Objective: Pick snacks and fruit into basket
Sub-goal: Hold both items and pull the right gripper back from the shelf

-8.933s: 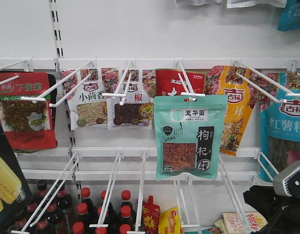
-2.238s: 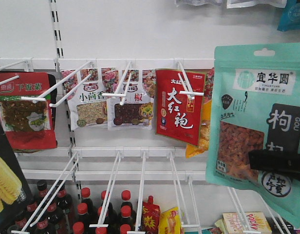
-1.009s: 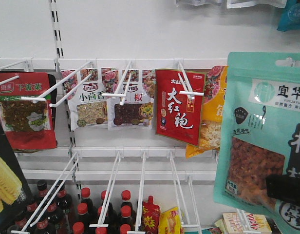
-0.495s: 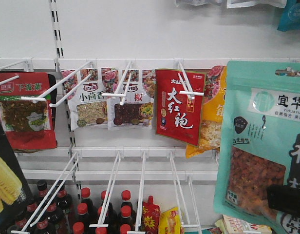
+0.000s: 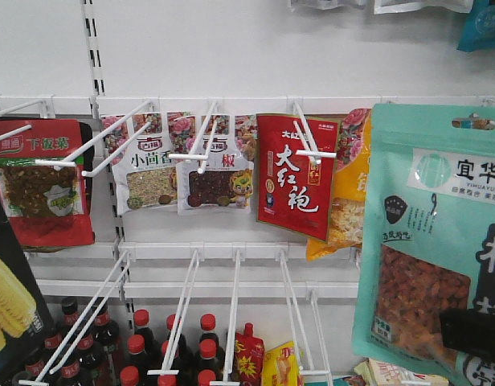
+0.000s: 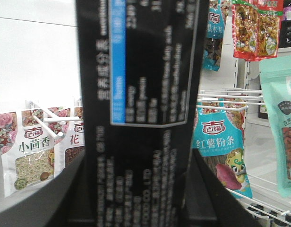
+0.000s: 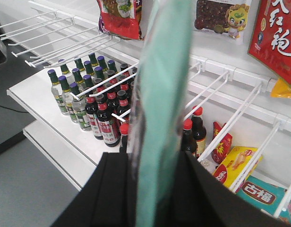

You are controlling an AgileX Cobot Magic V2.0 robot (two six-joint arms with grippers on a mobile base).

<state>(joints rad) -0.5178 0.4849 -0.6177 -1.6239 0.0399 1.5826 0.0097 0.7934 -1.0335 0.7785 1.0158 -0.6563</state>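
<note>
— Two grippers to log. Right gripper first: jaws?
— Clamped on the mint-green pouch. In the front view one black finger crosses the pouch's lower corner, beside the berry window. In the right wrist view the pouch stands edge-on and upright, with the black fingers pressed against both faces.
— Pouch position, taking the red packet with the large white characters as reference?
— Right of the red packet and nearer the camera, held free in front of the shelf. Its right edge is cut by the frame. It covers the right part of the orange-yellow pouch, which hangs just right of and behind the red packet.
— Left gripper?
— Jaws closed on the black-and-blue box. In the left wrist view the box is upright, a dark finger against each long side, with small print and a blue stripe facing the lens. In the front view its corn picture shows far left of and below the red packet, at the frame edge.
— Rest of the shelf?
— Just left of the red packet hang two white spice pouches on white hooks, side by side. Farther left is a red pouch with brown contents. Below the red packet are bare wire hooks, then red-capped bottles in rows.
</note>
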